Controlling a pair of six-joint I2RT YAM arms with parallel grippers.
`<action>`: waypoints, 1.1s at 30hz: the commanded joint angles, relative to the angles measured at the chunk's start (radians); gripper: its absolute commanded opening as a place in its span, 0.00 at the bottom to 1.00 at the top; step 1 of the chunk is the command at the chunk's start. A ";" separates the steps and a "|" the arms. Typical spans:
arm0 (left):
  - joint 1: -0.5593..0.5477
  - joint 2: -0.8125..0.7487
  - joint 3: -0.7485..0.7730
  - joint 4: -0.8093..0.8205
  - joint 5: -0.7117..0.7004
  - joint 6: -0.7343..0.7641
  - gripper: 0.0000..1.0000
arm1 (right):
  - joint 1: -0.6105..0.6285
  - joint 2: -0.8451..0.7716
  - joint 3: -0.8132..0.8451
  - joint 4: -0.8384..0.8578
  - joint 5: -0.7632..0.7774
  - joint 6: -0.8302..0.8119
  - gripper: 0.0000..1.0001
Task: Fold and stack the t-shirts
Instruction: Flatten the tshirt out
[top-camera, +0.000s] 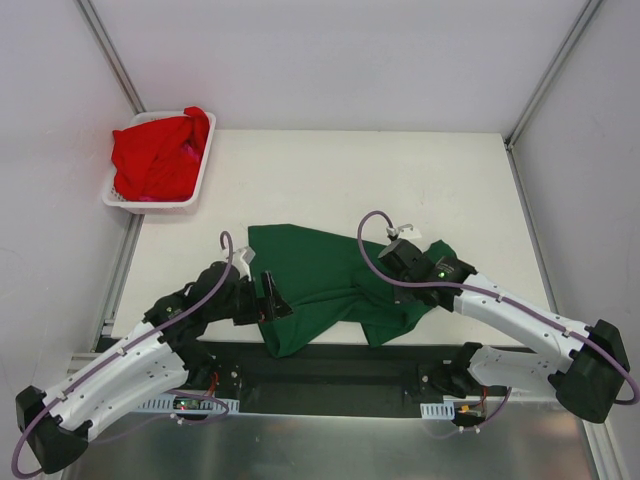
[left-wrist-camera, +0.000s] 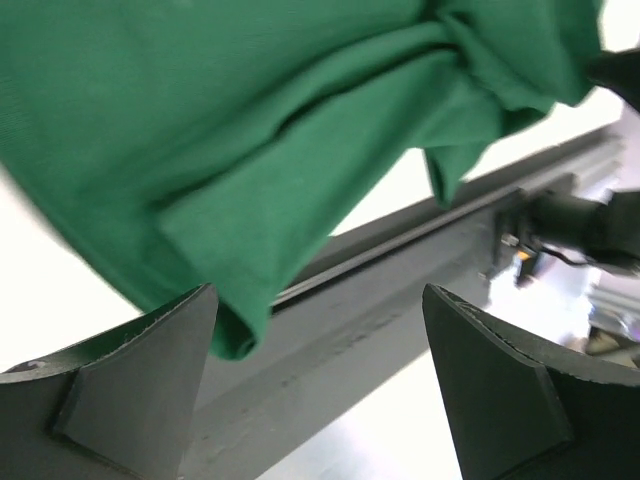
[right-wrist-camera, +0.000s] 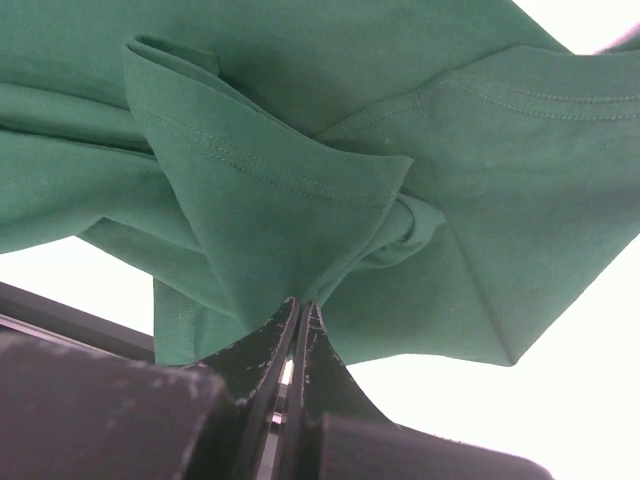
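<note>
A dark green t-shirt lies crumpled near the table's front edge, and its lower corner hangs over that edge. My left gripper is at the shirt's lower left edge. Its jaws stand wide open with nothing between them, and a fold of the green t-shirt lies just beyond the left fingertip. My right gripper is at the shirt's right side. It is shut, and a gathered fold of the green t-shirt is pinched at its tips. A bright red t-shirt is heaped in the basket.
The white slotted basket stands at the table's far left corner, partly off the edge. A black rail runs along the near edge between the arm bases and shows as the dark rail in the left wrist view. White walls close in the sides and back.
</note>
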 joint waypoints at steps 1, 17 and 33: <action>-0.007 0.012 -0.011 -0.089 -0.100 -0.006 0.83 | 0.003 -0.009 0.042 0.015 -0.005 -0.007 0.01; -0.007 -0.047 -0.117 -0.046 -0.207 -0.026 0.73 | 0.001 -0.014 0.032 0.018 -0.007 -0.002 0.01; -0.007 -0.017 -0.219 0.258 -0.103 0.001 0.71 | 0.003 -0.019 0.026 0.013 -0.005 -0.002 0.01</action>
